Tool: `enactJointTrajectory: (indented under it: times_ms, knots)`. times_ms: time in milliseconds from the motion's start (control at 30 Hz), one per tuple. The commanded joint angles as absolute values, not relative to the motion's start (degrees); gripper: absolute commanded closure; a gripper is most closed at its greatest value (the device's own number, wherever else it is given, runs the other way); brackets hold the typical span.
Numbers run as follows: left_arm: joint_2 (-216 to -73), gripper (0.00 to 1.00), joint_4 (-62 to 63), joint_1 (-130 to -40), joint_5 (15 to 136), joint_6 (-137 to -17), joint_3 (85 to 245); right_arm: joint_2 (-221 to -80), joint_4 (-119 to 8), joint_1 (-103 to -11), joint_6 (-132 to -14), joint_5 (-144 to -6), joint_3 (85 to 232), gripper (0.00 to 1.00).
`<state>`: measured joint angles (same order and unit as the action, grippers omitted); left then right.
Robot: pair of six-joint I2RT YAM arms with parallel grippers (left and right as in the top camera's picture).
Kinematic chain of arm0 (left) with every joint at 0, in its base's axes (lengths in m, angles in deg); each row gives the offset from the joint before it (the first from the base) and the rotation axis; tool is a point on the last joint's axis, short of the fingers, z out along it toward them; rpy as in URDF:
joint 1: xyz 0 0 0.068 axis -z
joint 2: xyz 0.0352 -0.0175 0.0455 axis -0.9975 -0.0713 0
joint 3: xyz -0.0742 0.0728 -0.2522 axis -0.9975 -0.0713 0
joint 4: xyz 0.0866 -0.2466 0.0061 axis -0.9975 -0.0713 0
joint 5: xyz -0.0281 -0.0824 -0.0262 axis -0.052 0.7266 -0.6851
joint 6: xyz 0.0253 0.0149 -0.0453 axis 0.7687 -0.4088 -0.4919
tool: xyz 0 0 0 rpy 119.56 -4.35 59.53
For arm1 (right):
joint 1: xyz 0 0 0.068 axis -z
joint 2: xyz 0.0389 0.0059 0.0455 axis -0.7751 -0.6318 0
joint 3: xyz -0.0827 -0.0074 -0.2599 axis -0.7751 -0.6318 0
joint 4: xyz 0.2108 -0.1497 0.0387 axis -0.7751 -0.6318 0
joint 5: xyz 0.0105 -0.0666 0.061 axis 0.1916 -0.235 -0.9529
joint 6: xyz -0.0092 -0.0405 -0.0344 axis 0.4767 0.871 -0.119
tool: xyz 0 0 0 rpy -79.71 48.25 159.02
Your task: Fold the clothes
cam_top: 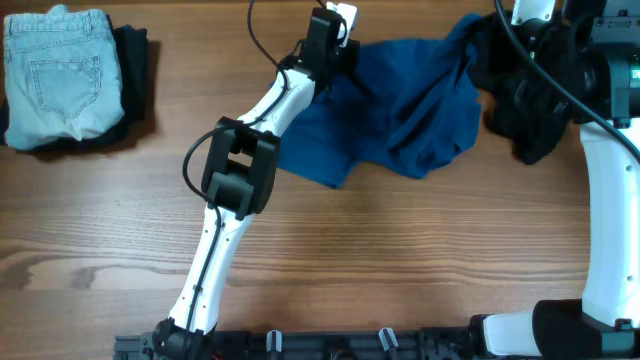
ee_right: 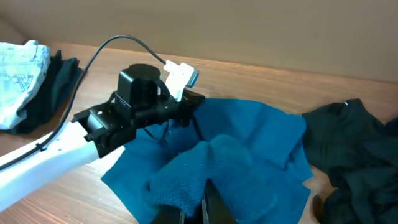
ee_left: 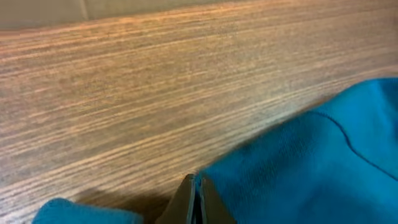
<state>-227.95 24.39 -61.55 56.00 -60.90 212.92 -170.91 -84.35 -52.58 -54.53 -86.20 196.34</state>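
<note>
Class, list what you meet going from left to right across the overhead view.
jeans → left arm → blue garment → black pile → right arm

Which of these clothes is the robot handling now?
The deep-blue garment in the middle, pinched by the right tool. The pale jeans sit folded far left; the black heap lies at the right.

Overhead looks straight down; wrist views sit low (left, close) and higher (right), sharing the blue garment.
</note>
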Motion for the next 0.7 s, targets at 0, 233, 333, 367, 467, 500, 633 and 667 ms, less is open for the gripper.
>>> enactJointTrajectory:
  times_ms: [0,233,333,367,467,500,633,667]
  knots:
    - [-229.4,0.90,21.6,-61.5,57.1,-61.6,214.3,-170.4,-84.4,-52.6,-54.7,-87.6,197.6,0.96]
    - [-229.0,0.75,3.7,-61.7,51.6,-53.9,214.3,-170.4,-84.1,-52.6,-55.5,-87.6,197.6,0.54]
    - [-229.0,0.82,-3.9,-63.3,45.8,-54.7,214.2,-170.4,-84.2,-52.6,-56.7,-87.6,197.6,0.47]
    - [-229.0,0.83,-5.7,-64.1,44.7,-55.8,214.2,-170.4,-84.3,-52.6,-56.7,-87.7,197.6,0.46]
    - [-229.0,0.86,-10.1,-68.3,43.8,-61.1,214.2,-170.4,-84.4,-52.6,-56.7,-88.0,197.6,0.45]
    - [-229.0,0.86,-11.1,-69.9,43.9,-62.8,214.2,-170.4,-84.4,-52.6,-56.8,-88.0,197.6,0.45]
    - [-229.0,0.88,-14.6,-77.1,45.4,-66.8,214.2,-170.4,-84.2,-52.6,-57.8,-88.0,197.6,0.43]
    - [-229.0,0.88,-14.8,-78.3,46.3,-66.8,214.2,-170.4,-84.1,-52.6,-57.8,-88.0,197.6,0.42]
